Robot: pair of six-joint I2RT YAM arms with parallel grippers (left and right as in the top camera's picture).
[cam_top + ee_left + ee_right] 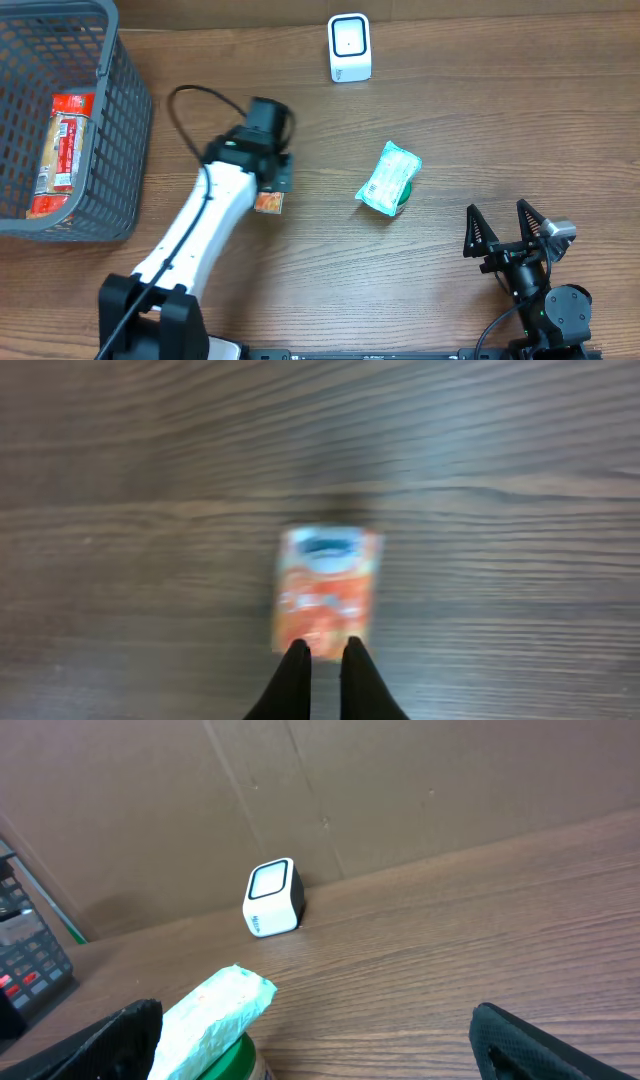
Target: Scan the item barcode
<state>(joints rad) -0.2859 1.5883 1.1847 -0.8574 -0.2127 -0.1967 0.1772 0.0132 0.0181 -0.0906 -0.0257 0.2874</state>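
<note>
Since the white boxy scanner (349, 47) sits well apart, left gripper (325, 648) has only the flat orange sachet (325, 590) just beyond its fingertips; right gripper (496, 210) hangs open.

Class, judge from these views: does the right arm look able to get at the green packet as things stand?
Probably yes. The right pincer stands open, the green packet lies ahead of it, and only bare table shows between them; the left arm is off on the packet's far side.
</note>
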